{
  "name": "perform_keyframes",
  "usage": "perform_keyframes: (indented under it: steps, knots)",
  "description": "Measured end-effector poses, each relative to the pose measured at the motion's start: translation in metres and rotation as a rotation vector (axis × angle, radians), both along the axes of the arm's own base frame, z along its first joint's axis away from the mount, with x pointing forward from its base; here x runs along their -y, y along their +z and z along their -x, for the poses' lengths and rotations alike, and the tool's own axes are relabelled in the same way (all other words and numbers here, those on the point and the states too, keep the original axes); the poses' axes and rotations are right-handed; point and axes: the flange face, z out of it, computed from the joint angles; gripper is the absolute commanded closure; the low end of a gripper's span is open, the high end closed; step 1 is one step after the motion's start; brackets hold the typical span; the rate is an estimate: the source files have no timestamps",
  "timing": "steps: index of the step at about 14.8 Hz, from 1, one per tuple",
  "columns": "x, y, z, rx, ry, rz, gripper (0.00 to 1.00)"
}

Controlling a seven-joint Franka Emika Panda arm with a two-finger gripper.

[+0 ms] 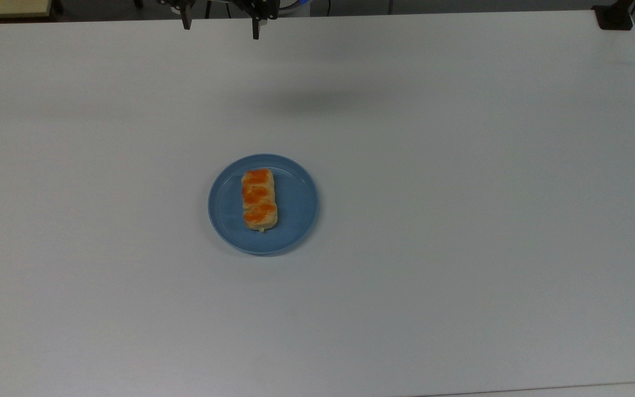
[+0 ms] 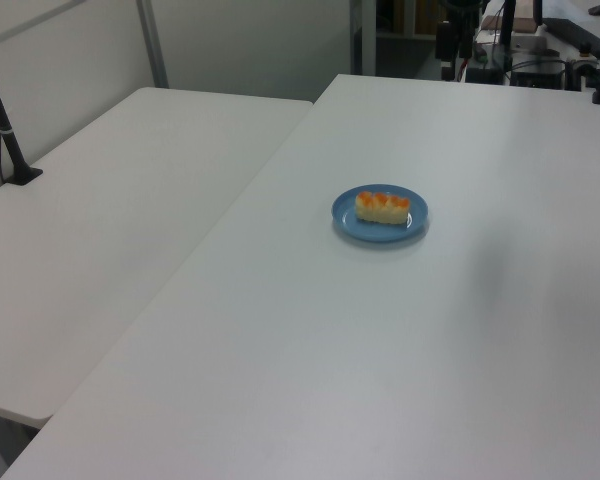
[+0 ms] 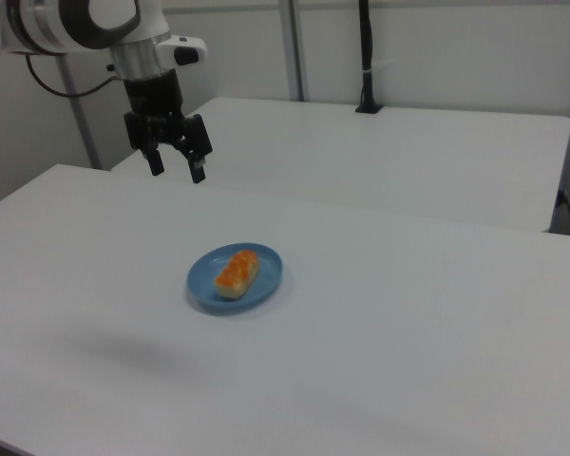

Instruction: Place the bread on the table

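The bread (image 1: 259,199) is lying on a round blue plate (image 1: 295,209), near the centre of the top view, its long axis running up and down the frame. Three orange glazed bumps are showing along its top. The plate is holding the bread alone and is sitting flat on the white table (image 1: 461,220). In the left view the plate (image 2: 352,224) is appearing a little right of centre in the upper half, with the bread (image 2: 382,208) across it. In the right view the gripper (image 3: 178,173) is hanging in the upper left of the frame, well apart from the plate (image 3: 266,281) and above the table, fingers (image 3: 199,174) spread wide and holding nothing. A second white table (image 2: 110,200) is standing alongside.
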Motion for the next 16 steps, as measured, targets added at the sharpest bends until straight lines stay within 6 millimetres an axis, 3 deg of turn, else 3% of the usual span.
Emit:
perform_keyframes:
  steps: [12,16]
  knots:
    - [0.0,-0.01,-0.004,-0.02,0.02,0.0,0.0]
    - [0.001,-0.039,-0.019,-0.04,0.096,-0.001,0.0]
